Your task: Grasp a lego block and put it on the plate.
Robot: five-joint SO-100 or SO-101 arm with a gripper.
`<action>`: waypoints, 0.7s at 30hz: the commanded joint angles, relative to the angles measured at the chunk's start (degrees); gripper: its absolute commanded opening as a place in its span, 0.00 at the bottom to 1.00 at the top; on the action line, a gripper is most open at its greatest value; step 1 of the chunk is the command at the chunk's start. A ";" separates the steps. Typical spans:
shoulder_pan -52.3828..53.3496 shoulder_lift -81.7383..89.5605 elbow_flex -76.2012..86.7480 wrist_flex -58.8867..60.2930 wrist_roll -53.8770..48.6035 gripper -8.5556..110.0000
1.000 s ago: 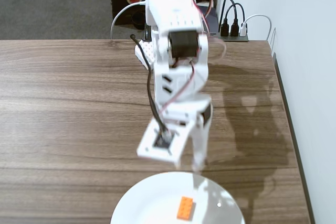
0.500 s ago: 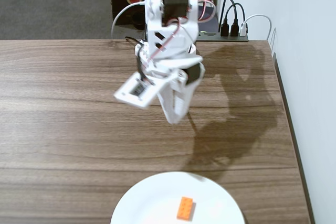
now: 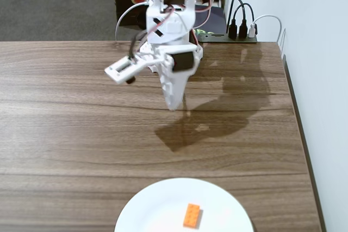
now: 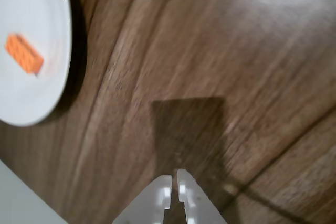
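the wooden table (image 3: 65, 112) is mostly bare in the fixed view. the plate (image 3: 157, 205) sits at its near edge, with the lego block (image 3: 191, 215) lying flat on it — the job looks done. the gripper (image 3: 173, 103) hangs clenched and empty, well apart toward the far side. little can go wrong — only a swing into the cables (image 3: 239, 12) behind; nothing stands in the way.

I see the lego block (image 3: 191, 215) lying on the plate (image 3: 147, 210) at the desk's (image 3: 65, 123) near edge. My gripper (image 3: 173, 104) hangs well apart from it — jaws together, pointing down.
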 commanded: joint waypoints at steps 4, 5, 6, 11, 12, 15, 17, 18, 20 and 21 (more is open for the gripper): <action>0.18 6.94 3.08 0.88 8.17 0.08; 0.35 7.73 3.69 0.88 9.49 0.08; 0.62 8.53 4.22 0.88 10.63 0.08; 1.14 12.92 7.65 1.58 13.80 0.08; 1.14 13.80 8.09 1.85 14.41 0.08; 1.41 15.91 9.23 3.16 16.52 0.08; 1.41 17.49 10.20 3.69 17.93 0.08; 1.41 18.11 10.90 3.69 18.37 0.08; 1.41 19.60 12.30 3.78 19.25 0.08; 1.49 20.39 12.92 3.87 19.78 0.08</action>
